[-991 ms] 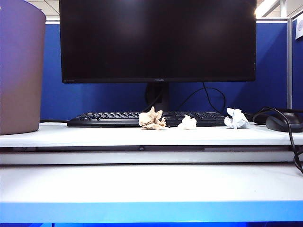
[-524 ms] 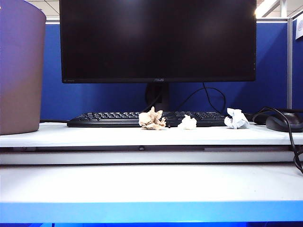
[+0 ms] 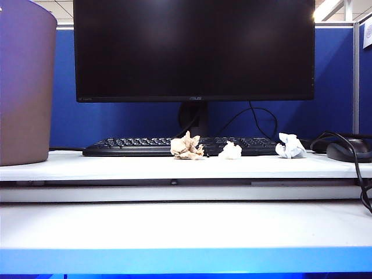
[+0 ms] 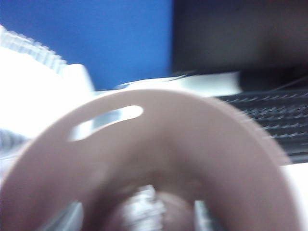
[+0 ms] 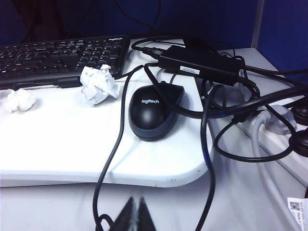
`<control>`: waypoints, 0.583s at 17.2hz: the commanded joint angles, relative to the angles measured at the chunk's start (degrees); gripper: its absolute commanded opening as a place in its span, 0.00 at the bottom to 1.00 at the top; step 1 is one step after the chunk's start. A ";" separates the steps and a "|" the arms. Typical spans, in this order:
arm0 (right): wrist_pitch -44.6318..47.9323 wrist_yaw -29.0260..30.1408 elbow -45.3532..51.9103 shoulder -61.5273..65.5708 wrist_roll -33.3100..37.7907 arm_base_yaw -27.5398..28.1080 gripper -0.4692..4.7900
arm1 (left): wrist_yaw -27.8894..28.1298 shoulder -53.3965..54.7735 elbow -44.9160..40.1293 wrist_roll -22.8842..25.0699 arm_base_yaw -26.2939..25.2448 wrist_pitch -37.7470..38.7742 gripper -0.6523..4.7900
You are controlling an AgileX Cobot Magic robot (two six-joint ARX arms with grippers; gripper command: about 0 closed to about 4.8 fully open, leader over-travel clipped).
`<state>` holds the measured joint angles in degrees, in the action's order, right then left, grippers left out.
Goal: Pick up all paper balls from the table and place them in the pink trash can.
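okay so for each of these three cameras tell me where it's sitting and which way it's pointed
Exterior view: low at the table's front edge, facing the monitor, keyboard, three paper balls and the pink trash can; no arm shows.
Left wrist view: above the trash can, blurred, looking into it at a paper ball; the left gripper's open tips show.
Right wrist view: over the table's right end, facing the mouse and cables; the right gripper's closed tips show.
Shared: exterior and right wrist views both show the white ball beside the mouse.
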<state>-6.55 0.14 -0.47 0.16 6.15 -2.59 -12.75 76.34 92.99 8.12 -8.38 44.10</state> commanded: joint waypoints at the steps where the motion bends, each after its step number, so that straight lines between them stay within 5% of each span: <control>1: 0.76 -0.04 0.11 -0.09 -0.20 -0.02 0.08 | -16.11 0.13 0.37 -4.15 4.81 -3.41 0.73; 3: 0.76 -0.04 0.11 -0.09 -0.17 -0.02 0.08 | -16.39 0.96 0.37 -4.07 12.00 -5.35 0.73; 5: 0.76 -0.04 0.11 -0.09 -0.17 -0.04 0.08 | -9.27 5.40 0.35 -2.80 25.77 -7.37 0.73; 10: 0.74 -0.15 0.11 -0.09 -0.17 -0.07 0.08 | -9.18 19.28 0.35 -2.78 36.33 -10.71 0.73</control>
<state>-6.55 0.16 -0.47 0.16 6.15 -2.59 -21.74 94.35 93.23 5.30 27.40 35.11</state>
